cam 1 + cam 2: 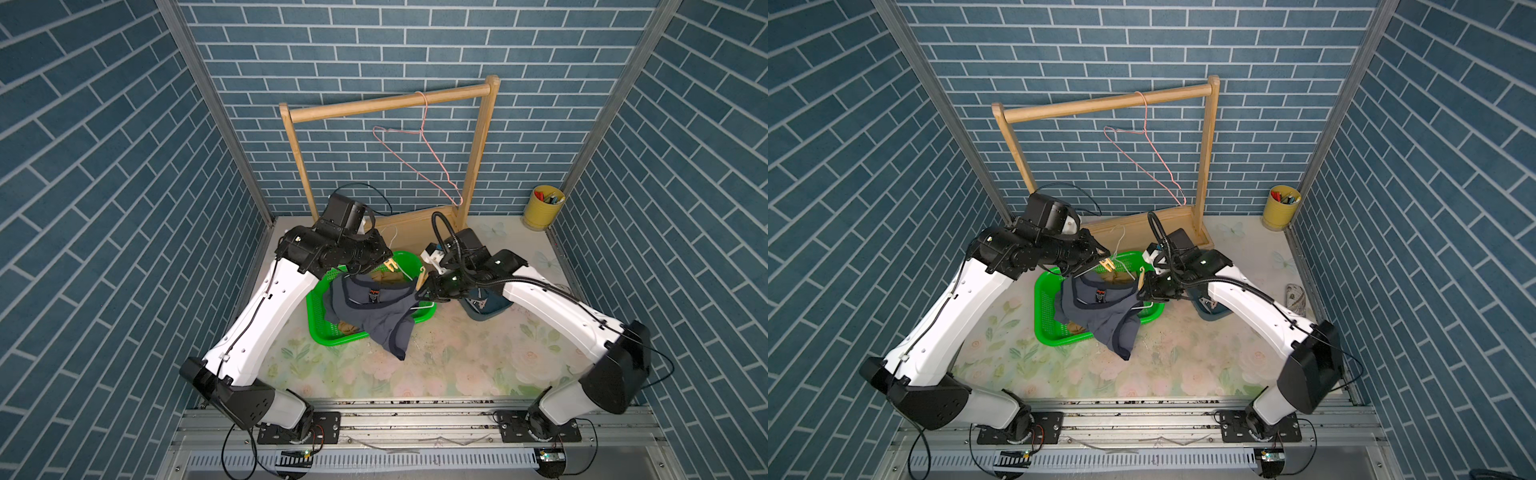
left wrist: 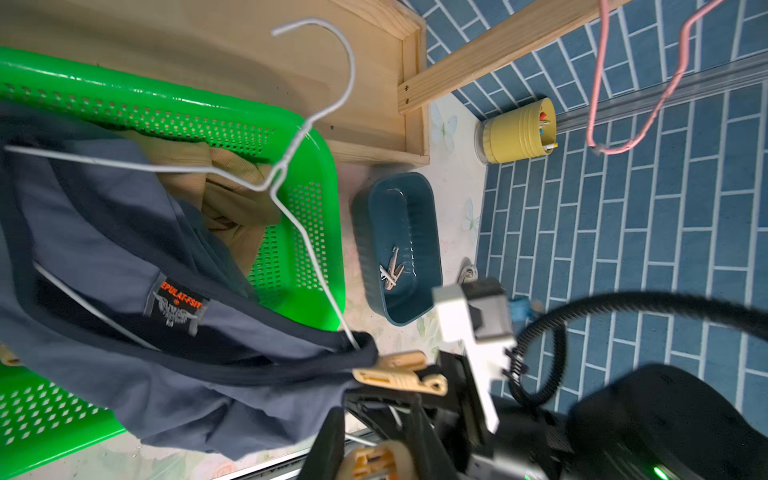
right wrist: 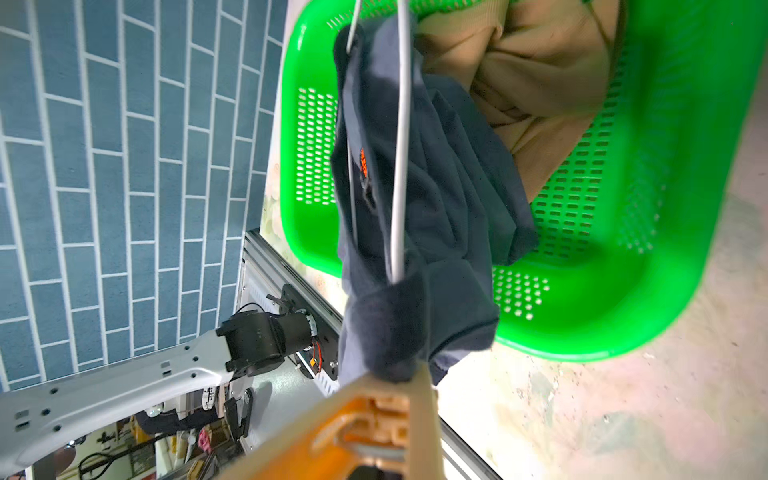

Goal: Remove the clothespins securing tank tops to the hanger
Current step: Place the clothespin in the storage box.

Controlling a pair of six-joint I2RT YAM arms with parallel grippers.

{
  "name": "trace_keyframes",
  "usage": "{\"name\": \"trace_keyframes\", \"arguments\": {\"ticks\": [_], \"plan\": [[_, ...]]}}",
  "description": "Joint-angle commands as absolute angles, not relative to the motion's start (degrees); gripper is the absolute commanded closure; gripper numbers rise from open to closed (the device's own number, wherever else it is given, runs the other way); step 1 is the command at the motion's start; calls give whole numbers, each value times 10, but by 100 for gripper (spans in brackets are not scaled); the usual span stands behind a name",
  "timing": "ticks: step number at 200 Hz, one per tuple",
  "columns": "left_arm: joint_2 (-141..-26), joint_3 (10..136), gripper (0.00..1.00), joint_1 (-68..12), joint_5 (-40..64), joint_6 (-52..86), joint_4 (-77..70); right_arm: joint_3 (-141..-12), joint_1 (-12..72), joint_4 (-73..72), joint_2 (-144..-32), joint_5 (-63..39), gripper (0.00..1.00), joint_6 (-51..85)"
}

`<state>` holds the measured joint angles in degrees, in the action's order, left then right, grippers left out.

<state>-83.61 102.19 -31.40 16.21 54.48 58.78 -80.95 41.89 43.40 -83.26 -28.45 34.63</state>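
A dark grey-blue tank top [image 1: 374,316] hangs on a white wire hanger [image 2: 307,124] over the green basket [image 1: 320,328]. The tan tank top [image 2: 232,195] lies bunched inside the basket. My right gripper [image 1: 424,294] is shut on a pale tan clothespin [image 3: 374,428] that is clipped over the dark top's strap at the hanger's end. The same clothespin [image 2: 399,372] shows in the left wrist view. My left gripper [image 1: 384,266] hovers at the basket's far rim, shut on another tan clothespin [image 2: 374,459] that is free of the clothes.
A dark blue bin [image 2: 399,249] with a few clothespins in it sits right of the basket, partly under my right arm. Behind stands a wooden rack [image 1: 390,102] with a pink wire hanger [image 1: 415,158]. A yellow cup [image 1: 542,208] is in the back right corner.
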Motion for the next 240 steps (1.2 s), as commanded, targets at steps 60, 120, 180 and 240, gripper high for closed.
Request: {"name": "trace_keyframes", "arguments": {"ticks": [60, 120, 180, 240], "plan": [[-908, 1071, 75, -414, 59, 549, 572, -843, 405, 606, -566, -12, 100, 367], [-1037, 1171, 75, -461, 46, 490, 559, -965, 405, 610, -546, 110, 100, 351], [-1117, 1211, 76, -509, 45, 481, 522, -1077, 405, 584, -604, 179, 100, 307], [-1105, 1233, 76, -520, 26, 483, 545, -1116, 405, 601, -658, 157, 100, 301]]}}
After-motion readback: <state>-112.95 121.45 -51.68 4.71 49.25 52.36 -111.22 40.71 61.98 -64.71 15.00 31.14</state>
